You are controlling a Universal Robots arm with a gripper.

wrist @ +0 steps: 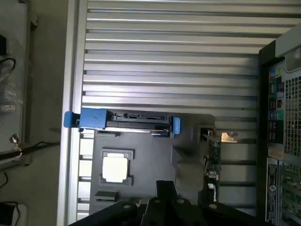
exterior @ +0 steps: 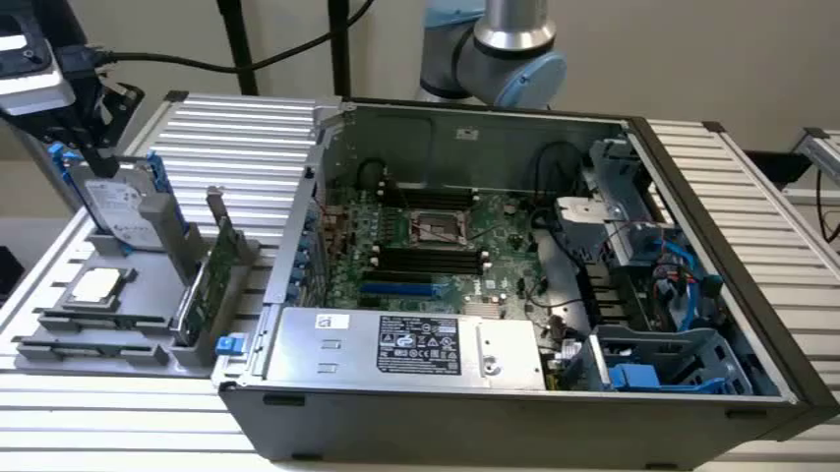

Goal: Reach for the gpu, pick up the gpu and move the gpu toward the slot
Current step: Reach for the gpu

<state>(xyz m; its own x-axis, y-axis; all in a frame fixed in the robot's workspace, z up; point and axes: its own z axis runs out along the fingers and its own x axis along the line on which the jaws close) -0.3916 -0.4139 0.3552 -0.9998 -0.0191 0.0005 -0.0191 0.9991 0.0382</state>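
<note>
Even, soft light — pale glare on the ribbed table (wrist: 164, 47).

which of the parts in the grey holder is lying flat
The square silver processor chip: it lies flat, face up, while the hard drive and the gpu stand on edge.

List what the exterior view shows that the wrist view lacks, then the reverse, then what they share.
Exterior view: the inside of the open computer case, with the motherboard and power supply, and the arm's joint behind it.
Wrist view: the case's rear port panel.
Shared: the grey holder carrying the gpu standing on edge, the hard drive in its blue frame and the square processor chip. The gripper hangs above the holder; the gpu is not yet picked up.
</note>
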